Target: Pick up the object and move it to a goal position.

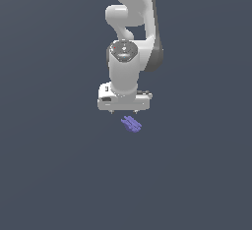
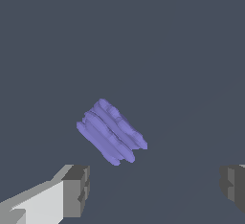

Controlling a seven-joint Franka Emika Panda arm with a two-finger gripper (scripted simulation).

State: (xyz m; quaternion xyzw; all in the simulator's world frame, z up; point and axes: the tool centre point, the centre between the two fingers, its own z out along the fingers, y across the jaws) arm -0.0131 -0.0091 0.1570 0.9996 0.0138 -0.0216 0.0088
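The object (image 1: 131, 124) is a tiny purple-blue, ridged, elongated piece lying on the dark grey floor, just below the white gripper (image 1: 124, 111) in the exterior view. In the wrist view the object (image 2: 111, 131) lies slantwise, apart from both fingers. The gripper (image 2: 153, 189) is open and empty: one grey fingertip (image 2: 76, 189) and the other (image 2: 233, 185) stand wide apart, and the object lies beyond the gap between them, nearer the first.
The white arm (image 1: 129, 22) rises above the gripper toward the top of the exterior view. The floor (image 1: 59, 175) is a plain dark grey surface.
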